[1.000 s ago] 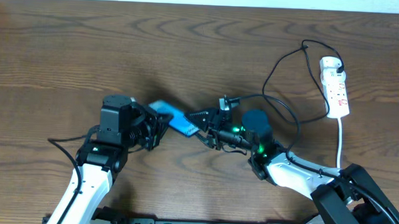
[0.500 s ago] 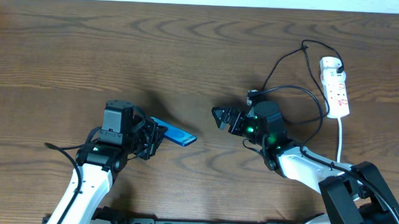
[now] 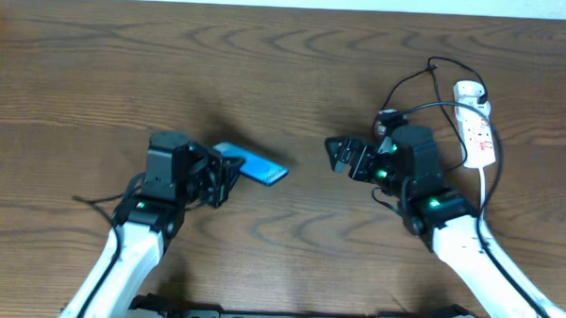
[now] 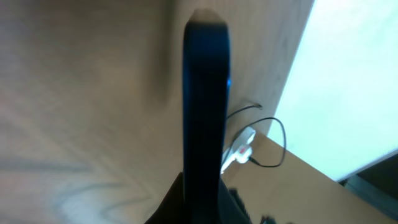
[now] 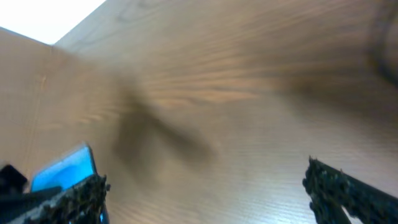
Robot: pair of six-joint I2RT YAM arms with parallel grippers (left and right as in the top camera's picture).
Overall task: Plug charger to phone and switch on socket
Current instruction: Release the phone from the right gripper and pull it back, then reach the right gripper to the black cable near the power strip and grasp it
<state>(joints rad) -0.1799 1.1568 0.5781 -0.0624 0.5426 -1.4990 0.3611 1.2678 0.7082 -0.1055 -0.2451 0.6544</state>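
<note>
Wood-grain tabletop (image 3: 267, 64) runs under both arms. My left end effector (image 3: 220, 169) is clamped on one end of the phone (image 3: 259, 168) — slim, rigid and glassy, probably slippery, so I'd grip its edges rather than the screen. The right end effector (image 3: 338, 154) gapes empty. The charger (image 3: 399, 85) loops limp near the socket (image 3: 476, 123) — I'd pinch its stiff plug, which sits in the socket.

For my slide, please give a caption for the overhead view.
Left gripper holds the phone; open right gripper is apart from it, toward the socket.
</note>
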